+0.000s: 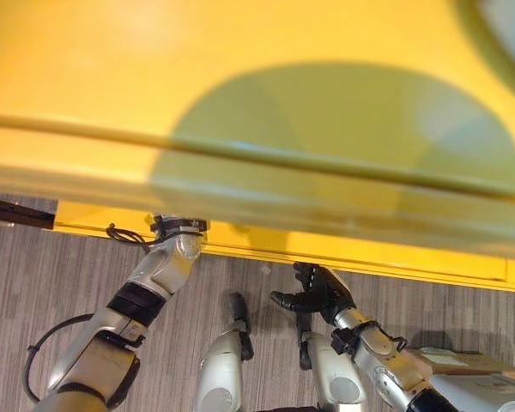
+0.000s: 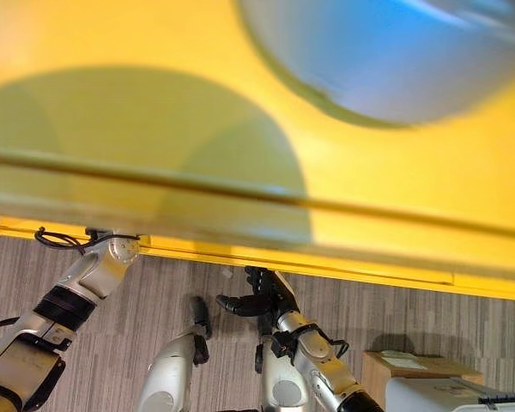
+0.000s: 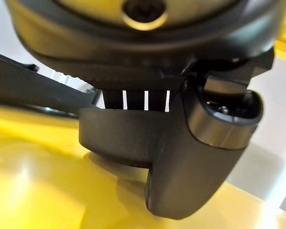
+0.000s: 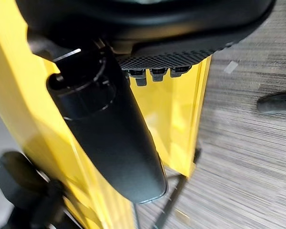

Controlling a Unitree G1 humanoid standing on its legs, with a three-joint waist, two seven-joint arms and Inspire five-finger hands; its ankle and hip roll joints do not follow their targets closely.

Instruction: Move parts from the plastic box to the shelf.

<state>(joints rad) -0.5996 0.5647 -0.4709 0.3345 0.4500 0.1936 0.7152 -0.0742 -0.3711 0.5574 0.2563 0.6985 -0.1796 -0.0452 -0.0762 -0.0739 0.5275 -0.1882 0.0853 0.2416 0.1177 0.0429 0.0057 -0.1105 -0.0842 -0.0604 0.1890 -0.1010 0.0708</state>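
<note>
Shelf rack (image 1: 266, 51), yellow and broad, looms close above the carpeted floor (image 1: 34, 275) with its lip running across both eye views; no parts show on it, so their weight is guesswork, but the shelf itself looks stiff, smooth and probably slick. The left hand (image 3: 190, 157) is up at the lip with its thumb over the yellow shelf, its fingers hidden, so I cannot tell its grip. The right hand (image 1: 318, 296) hangs just below the lip, thumb spread, fingers loosely extended, holding nothing.
</note>
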